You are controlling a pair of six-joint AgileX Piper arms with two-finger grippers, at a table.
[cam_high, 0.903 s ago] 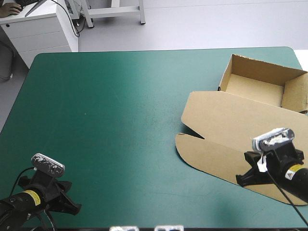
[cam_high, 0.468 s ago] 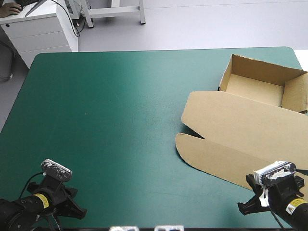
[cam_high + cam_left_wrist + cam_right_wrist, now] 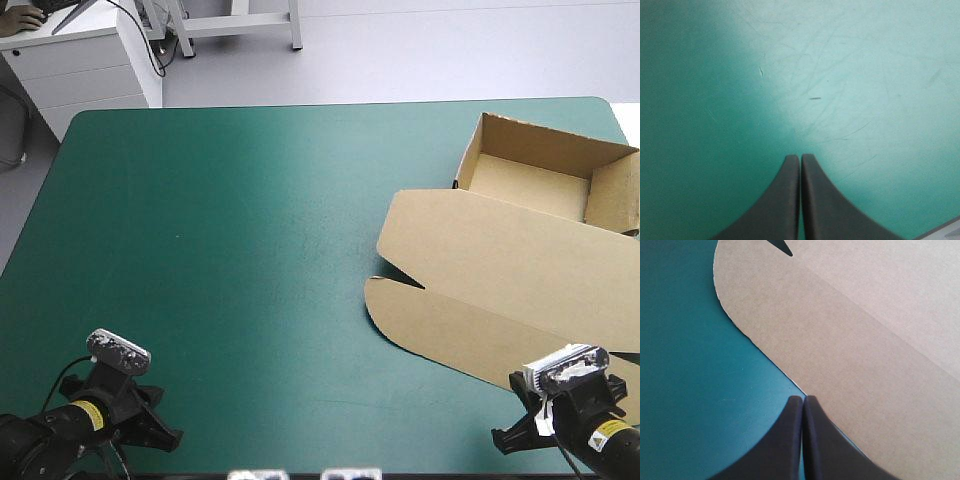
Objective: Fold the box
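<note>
The brown box lies at the table's right side as an open tray with raised walls. Its lid is spread flat toward the front, ending in a rounded flap. My right gripper sits low at the front right, shut and holding nothing. In the right wrist view its tips rest at the front edge of the lid flap, over the teal-green cover. At the front left my left gripper is also shut and far from the box. The left wrist view shows only cover ahead of its tips.
The teal-green cover stretches bare across the left and middle of the table. The box's tray reaches close to the table's right edge. Both arms sit near the front edge.
My right gripper has drawn back off the lid toward the table's front edge. The left gripper slid a little toward the front. The box has not moved.
</note>
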